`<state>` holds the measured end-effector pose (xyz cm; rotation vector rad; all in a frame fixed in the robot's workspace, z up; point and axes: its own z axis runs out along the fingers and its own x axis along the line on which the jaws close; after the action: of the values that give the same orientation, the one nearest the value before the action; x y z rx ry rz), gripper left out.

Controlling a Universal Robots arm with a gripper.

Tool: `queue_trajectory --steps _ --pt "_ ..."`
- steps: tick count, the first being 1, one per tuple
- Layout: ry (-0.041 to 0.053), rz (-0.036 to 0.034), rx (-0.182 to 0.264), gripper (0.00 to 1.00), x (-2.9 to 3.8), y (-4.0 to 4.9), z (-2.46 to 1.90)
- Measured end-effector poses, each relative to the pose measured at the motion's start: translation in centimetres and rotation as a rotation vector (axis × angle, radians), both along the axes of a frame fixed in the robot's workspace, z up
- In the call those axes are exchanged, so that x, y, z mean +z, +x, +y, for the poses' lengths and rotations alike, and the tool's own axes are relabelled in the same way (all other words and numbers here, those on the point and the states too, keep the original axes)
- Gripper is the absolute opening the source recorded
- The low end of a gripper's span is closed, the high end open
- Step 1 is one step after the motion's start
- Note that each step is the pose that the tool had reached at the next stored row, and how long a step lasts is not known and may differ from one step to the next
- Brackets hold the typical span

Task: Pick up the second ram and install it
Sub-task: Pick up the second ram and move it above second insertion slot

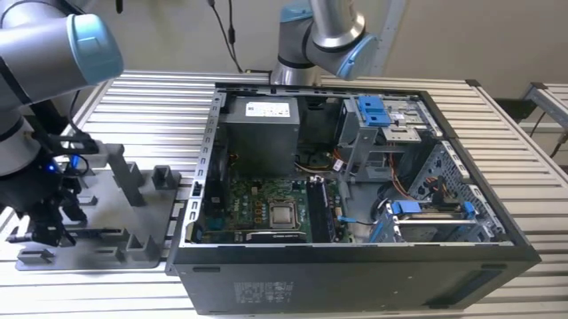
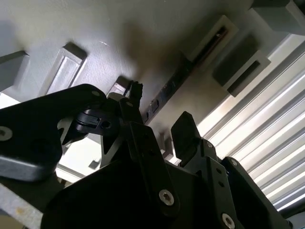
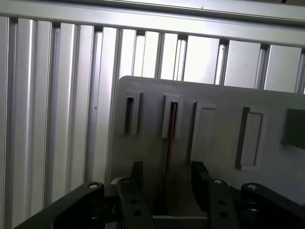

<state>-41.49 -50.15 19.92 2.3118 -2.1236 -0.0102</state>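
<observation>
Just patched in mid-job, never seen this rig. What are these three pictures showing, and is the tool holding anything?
This is a robot arm with a two-fingered tool. The exterior view takes in the whole scene: an open computer case on a slatted metal table, and on the exterior view's left a grey holder tray. Both wrist views come from cameras riding on the arm, looking past the tool. In them the second ram stands on edge in a tray slot. The tool is open, one finger on each side of the stick, gripping nothing.
</observation>
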Motion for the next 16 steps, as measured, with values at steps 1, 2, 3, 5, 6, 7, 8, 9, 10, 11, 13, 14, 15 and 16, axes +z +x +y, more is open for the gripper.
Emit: queue_trajectory --steps 1,2,3,5,6,7,8,9,10,11,13,14,15,16 --pt "0.0000 0.0000 0.000 0.54 -0.10 -0.01 0.00" --pt "0.0001 -0.0001 0.000 0.54 -0.20 -0.01 0.00" --pt "-0.0001 0.0000 0.000 0.54 -0.27 -0.02 0.00" --pt "-0.0001 0.0001 -0.002 0.54 -0.39 -0.03 0.00" --pt "0.0000 0.0000 -0.003 0.54 -0.44 -0.03 0.00" --pt "-0.0001 0.0001 -0.005 0.54 -0.47 -0.03 0.00" --pt "-0.0001 0.0000 -0.007 0.54 -0.47 -0.03 0.00" --pt "-0.0001 0.0001 -0.008 0.54 -0.47 -0.03 0.00" --pt "-0.0001 0.0001 -0.009 0.54 -0.47 -0.03 0.00" --pt "-0.0001 0.0001 -0.010 0.54 -0.47 -0.03 0.00" --pt "0.0000 0.0000 -0.012 0.54 -0.48 -0.03 0.00" --pt "0.0000 0.0000 -0.012 0.51 -0.48 -0.03 0.00" --pt "0.0000 0.0000 -0.013 0.45 -0.48 -0.03 0.00" --pt "0.0000 0.0000 -0.014 0.45 -0.48 -0.03 0.00"
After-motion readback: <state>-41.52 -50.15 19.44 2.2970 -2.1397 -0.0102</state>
